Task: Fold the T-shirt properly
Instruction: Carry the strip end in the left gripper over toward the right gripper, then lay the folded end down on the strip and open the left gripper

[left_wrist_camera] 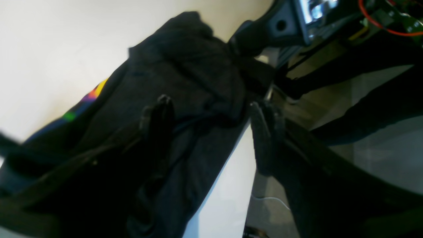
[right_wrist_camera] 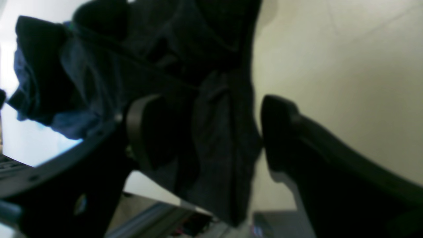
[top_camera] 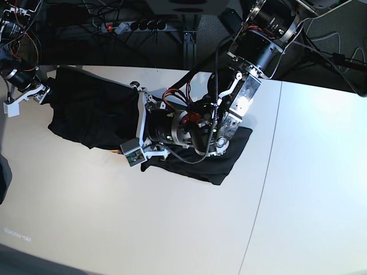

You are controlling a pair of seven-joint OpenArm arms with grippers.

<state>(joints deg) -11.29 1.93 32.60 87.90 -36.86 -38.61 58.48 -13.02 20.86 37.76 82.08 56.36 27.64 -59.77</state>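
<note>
T-shirt (top_camera: pixel 92 117) lay crumpled, dark, on the pale worktop (top_camera: pixel 114 217); rainbow print peeked at one edge. Left hand (left_wrist_camera: pixel 211 132) gaped partway, right hand (right_wrist_camera: pixel 205 132) wide, fabric between fingers, ungripped.

1. The left gripper (left_wrist_camera: pixel 211 132) hangs over the desk with its two dark fingers (left_wrist_camera: pixel 158 122) spread partway apart.
2. The right gripper (right_wrist_camera: pixel 201 132) has its jaws parted wide.
3. In the base view, the left arm (top_camera: pixel 252 63) reaches down from the desk's far edge.
</note>
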